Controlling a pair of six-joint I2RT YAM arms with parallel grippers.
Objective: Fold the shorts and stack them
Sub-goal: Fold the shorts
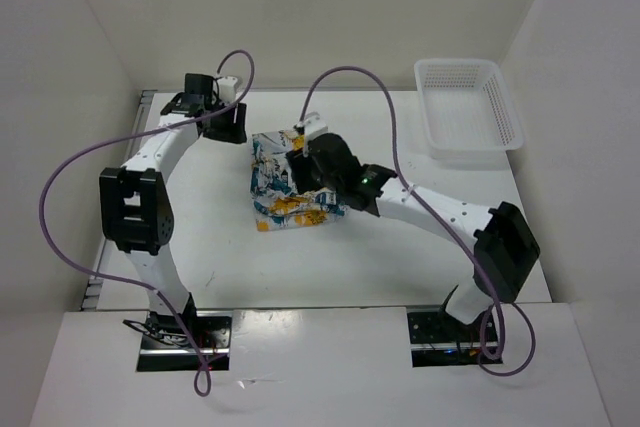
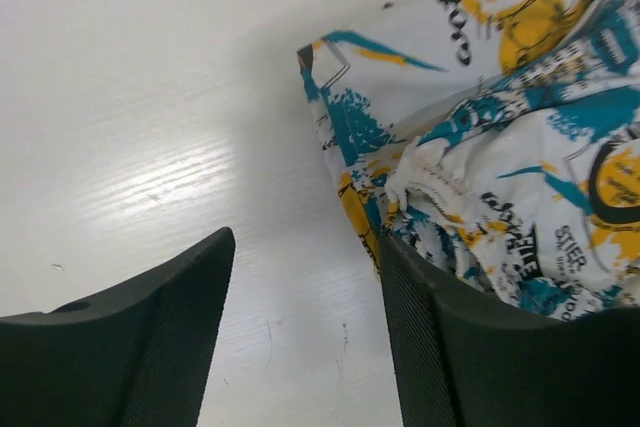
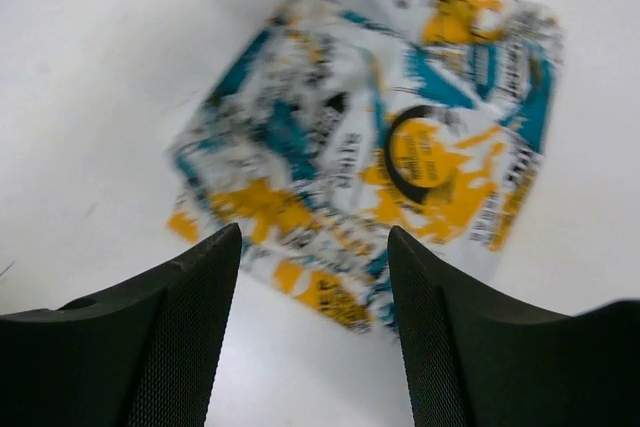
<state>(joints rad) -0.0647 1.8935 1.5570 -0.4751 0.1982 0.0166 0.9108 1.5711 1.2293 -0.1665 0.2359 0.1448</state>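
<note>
Finishing the fold: shorts (image 1: 272,182) lie squared on the table (image 1: 200,237), right end effector (image 3: 315,247) released above, left end effector (image 2: 305,242) released beside their edge; stacking probably needs an edge grasp.

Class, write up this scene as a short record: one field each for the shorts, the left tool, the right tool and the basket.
shorts: folded into a rough square, lying on the table near its middle
left tool: open, nothing between its fingers, beside the edge of the fabric
right tool: open, above the folded fabric; view blurred
basket: white mesh, far right corner, apart from the fabric, looks empty
</note>
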